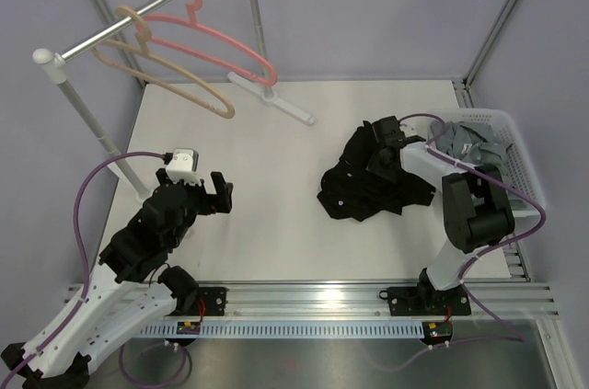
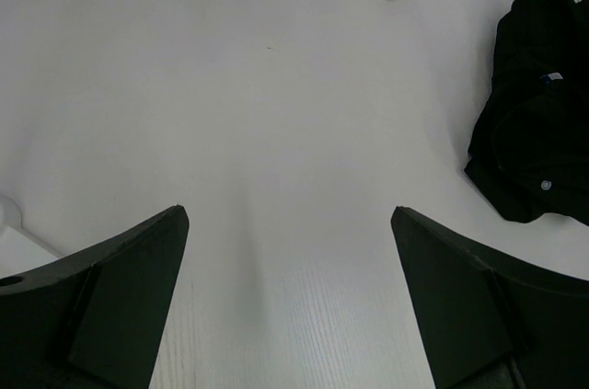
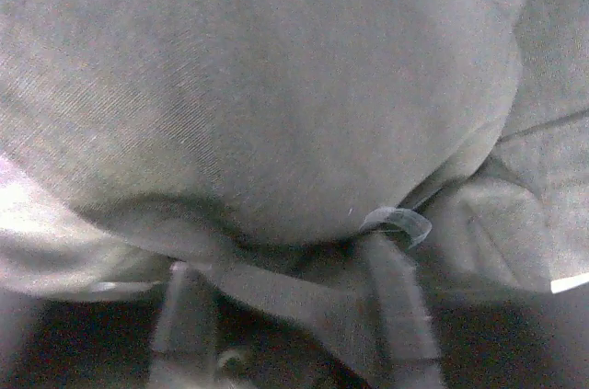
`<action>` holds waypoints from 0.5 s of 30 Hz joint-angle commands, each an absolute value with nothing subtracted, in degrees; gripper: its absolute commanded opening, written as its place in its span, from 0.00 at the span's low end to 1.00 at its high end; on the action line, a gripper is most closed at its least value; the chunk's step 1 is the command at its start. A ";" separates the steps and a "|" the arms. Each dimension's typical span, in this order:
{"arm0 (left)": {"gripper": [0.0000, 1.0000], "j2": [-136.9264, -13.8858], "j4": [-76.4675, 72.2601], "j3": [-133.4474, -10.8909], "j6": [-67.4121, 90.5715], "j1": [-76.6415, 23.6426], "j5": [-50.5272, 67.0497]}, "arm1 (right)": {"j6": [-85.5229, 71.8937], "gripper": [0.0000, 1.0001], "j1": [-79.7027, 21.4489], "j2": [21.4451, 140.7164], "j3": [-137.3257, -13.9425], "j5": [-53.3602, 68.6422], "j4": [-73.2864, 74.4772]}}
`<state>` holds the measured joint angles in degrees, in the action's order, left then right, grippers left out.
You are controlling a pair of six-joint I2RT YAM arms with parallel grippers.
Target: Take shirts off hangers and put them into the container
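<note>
Top external view: two arms at the near edge of a white counter (image 1: 267,223), with a rail at the back left and a basket at the right.
Clothes rail (image 1: 92,38): a metal bar on white posts, standing at the counter's back left corner.
Basket (image 1: 486,115): white, with mesh sides, at the right edge of the counter.
Black shirt (image 1: 363,188): a crumpled heap on the counter just left of the basket. The left wrist view shows a pale button and a small blue tag, too small to read.
Grey shirt (image 1: 469,143): bunched inside the basket.
Pink hanger (image 1: 265,70): bare, hooked on the rail.
Tan hanger (image 1: 224,109): bare, hooked on the rail beside the pink one.
Left claw (image 2: 287,214): spread wide over bare counter, well apart from the black shirt.
Right claw (image 1: 385,145): down in the top of the black shirt, beside the basket. Its own camera shows only soft folds up close, so whether it is spread or pinching cannot be told.
</note>
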<state>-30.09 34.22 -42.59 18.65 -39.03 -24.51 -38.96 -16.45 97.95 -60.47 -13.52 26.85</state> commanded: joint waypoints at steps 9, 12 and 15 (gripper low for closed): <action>0.99 -29.00 32.26 -42.01 18.90 -38.76 -26.46 | -33.23 0.00 -16.44 91.08 -61.17 -2.12 18.90; 0.99 -28.83 32.26 -42.01 18.90 -38.76 -26.54 | -30.77 0.00 -16.26 84.93 -66.78 -1.14 21.70; 0.99 -28.57 32.26 -42.01 18.90 -38.76 -26.72 | -28.13 0.00 -14.86 80.53 -77.40 -3.60 27.50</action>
